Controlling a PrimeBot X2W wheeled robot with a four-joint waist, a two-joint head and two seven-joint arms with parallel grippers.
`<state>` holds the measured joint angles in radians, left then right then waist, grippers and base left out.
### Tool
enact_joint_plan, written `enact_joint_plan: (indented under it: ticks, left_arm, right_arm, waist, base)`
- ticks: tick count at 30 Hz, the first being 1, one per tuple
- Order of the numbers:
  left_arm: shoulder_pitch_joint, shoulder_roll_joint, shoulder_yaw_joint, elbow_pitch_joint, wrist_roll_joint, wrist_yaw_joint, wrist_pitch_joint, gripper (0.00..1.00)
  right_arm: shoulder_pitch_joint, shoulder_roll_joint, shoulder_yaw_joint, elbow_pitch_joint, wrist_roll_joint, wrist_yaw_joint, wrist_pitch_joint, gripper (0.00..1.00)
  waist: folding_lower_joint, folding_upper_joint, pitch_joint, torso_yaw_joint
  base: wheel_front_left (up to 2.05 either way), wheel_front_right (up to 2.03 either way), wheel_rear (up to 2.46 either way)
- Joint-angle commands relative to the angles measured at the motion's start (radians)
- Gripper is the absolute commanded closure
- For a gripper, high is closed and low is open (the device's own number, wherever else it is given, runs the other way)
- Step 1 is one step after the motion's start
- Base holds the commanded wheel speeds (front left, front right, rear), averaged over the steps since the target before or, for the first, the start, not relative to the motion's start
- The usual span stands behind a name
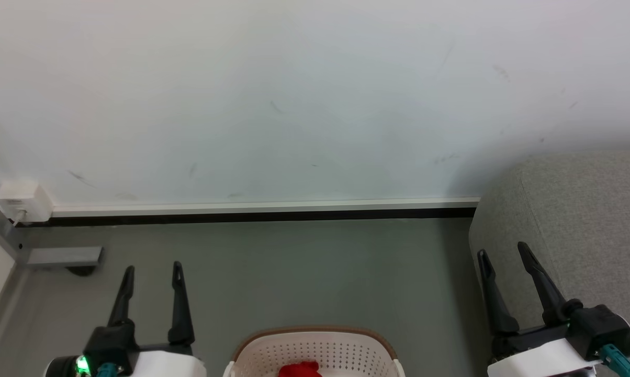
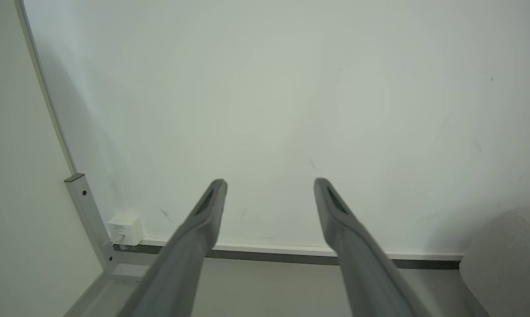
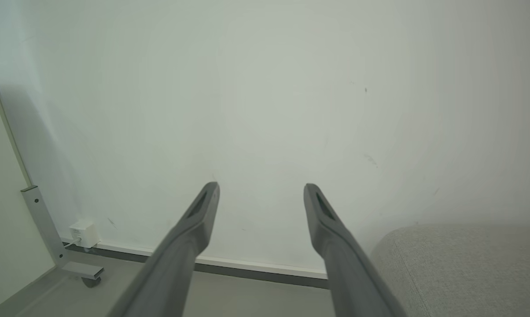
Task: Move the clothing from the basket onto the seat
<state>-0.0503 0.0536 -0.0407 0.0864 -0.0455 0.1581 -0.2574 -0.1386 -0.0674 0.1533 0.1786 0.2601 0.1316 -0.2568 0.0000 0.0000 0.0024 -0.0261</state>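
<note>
Left gripper (image 1: 154, 266) and right gripper (image 1: 502, 248) gape empty; clothing (image 1: 300, 369) in basket (image 1: 315, 331), barely visible, probably soft and light: pinch a fold.

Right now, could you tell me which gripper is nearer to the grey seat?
Right. The right gripper hangs open beside the seat; the left gripper, also open, is on the other side of the basket.

- The clothing (image 1: 300, 369) lies in the basket (image 1: 315, 331), which stands on the floor (image 1: 294, 272) — well before the wall (image 1: 294, 104).
- The seat (image 1: 582, 209) stands right of the basket, by the wall.
- A socket box (image 1: 24, 200) sits far left — low on the wall.
</note>
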Motion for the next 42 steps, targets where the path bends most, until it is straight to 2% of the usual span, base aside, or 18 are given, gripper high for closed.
enact_joint_plan:
  ticks: [1,24,42]
  left_arm:
    - [0.011,0.008,0.001,-0.007,0.026,0.003,-0.007,0.00]
    - [0.012,0.002,0.008,-0.018,0.014,-0.007,-0.007,0.00]
    - [-0.019,-0.001,0.003,0.022,-0.035,-0.046,-0.007,0.00]
  right_arm:
    - [-0.009,-0.004,0.002,-0.005,-0.018,-0.002,-0.008,0.00]
    - [-0.012,-0.003,0.000,-0.003,-0.012,-0.002,-0.009,0.00]
    - [-0.027,-0.012,0.001,-0.012,-0.011,-0.002,-0.009,0.00]
  waist:
    - [0.0000,0.0000,0.000,0.000]
    - [0.0000,0.0000,0.004,-0.003]
    - [0.0000,0.0000,0.041,-0.032]
  base:
    - [0.00,0.00,0.00]
    - [0.00,0.00,0.00]
    - [0.00,0.00,0.00]
